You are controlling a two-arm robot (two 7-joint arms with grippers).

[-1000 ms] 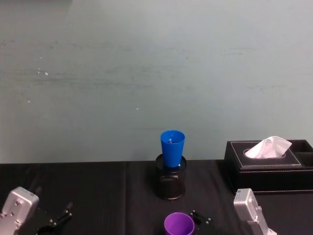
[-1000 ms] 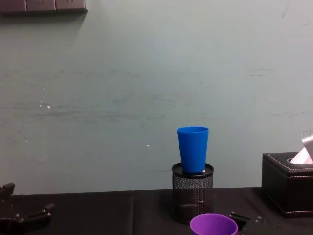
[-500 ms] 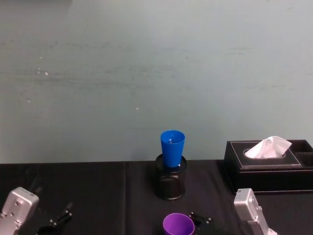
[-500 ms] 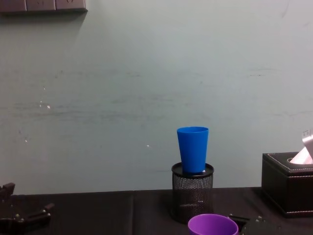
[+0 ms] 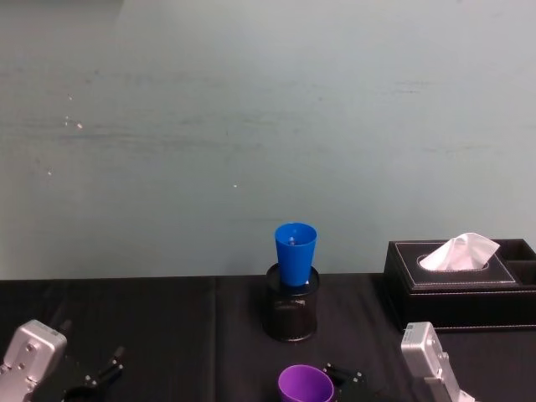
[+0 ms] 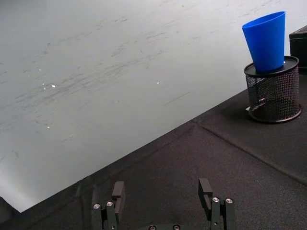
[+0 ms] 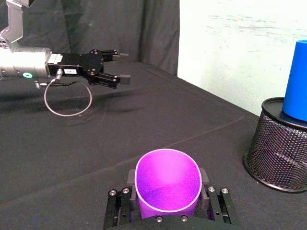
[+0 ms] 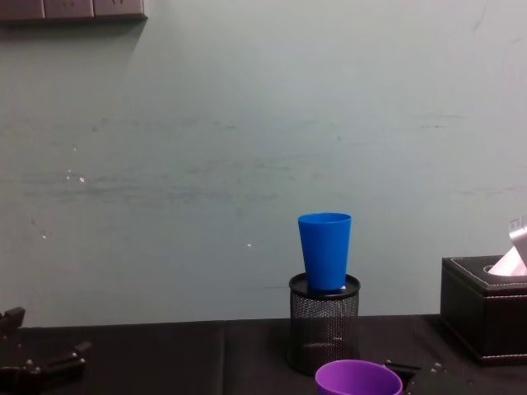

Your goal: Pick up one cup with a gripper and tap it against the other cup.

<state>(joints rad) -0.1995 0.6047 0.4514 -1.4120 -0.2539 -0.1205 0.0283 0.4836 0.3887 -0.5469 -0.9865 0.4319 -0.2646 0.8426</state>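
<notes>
The purple cup [image 7: 168, 184] stands upright between the fingers of my right gripper [image 7: 166, 175], which is shut on its sides near the table's front edge. It also shows low in the head view as the purple cup [image 5: 306, 386] and in the chest view as the purple cup [image 8: 358, 379]. The blue cup [image 5: 295, 251] stands on a black mesh holder [image 5: 291, 314] behind it, apart from the purple cup. My left gripper [image 6: 161, 189] hovers open and empty over the black cloth at the far left.
A black tissue box [image 5: 456, 280] sits at the right rear. A thin cable loop [image 7: 67, 100] hangs under the left gripper [image 7: 123, 65]. A pale wall stands close behind the black table cloth [image 6: 192, 158].
My right gripper has closed on the purple cup. The left arm and the blue cup have stayed put.
</notes>
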